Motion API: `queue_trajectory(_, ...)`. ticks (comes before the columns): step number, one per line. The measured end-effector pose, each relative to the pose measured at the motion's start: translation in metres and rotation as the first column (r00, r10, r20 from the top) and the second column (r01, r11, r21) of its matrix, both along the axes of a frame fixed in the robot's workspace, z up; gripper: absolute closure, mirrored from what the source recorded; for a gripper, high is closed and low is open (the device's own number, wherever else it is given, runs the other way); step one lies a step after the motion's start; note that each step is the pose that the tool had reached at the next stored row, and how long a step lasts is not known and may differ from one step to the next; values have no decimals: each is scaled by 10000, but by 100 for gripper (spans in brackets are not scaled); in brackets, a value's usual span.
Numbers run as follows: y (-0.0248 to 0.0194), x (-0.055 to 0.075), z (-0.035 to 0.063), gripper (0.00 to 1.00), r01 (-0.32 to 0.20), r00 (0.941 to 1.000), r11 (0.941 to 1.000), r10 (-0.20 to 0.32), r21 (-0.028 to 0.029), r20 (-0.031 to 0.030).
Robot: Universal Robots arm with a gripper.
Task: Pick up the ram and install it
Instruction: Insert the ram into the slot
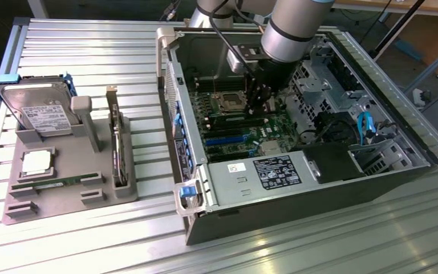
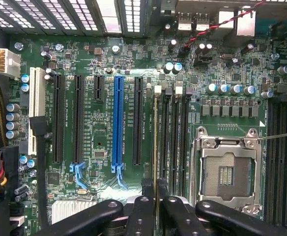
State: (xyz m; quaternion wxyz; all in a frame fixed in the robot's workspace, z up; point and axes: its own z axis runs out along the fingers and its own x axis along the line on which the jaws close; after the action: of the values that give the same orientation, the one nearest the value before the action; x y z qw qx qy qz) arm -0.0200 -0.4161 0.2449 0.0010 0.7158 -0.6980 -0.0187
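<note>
Ram (image 2: 156,142) is showing edge-on in the wrist view as a thin strip, and we are seeing the gripper (image 2: 157,206) pinching it, its dark fingers (image 2: 141,214) closed against both of its faces. The stick is standing upright over the motherboard (image 2: 94,59), lined up along the outermost of the memory slots (image 2: 170,137), between those slots and a long black card slot (image 2: 137,123). The open processor socket (image 2: 227,174) is lying just beyond the memory slots. We cannot tell whether the lower edge is touching the slot or hovering above it.

In the exterior view, we are watching the gripper (image 1: 259,105) reaching down into the open computer case (image 1: 196,214). At nine o'clock from the case, a grey tray (image 1: 59,212) is holding a second stick (image 1: 55,182), with a processor chip (image 1: 36,162) at twelve o'clock from that stick and a hard drive (image 1: 40,108) farther toward twelve.

We are judging the pick-up as done and the carry over as done too. Seating the stick fully and letting go of it are what is remaining.
</note>
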Motion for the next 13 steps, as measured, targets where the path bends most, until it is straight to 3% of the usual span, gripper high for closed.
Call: queue_trajectory(13, 9, -29, -53, 87, 26, 10000, 10000, -26, -7, 0)
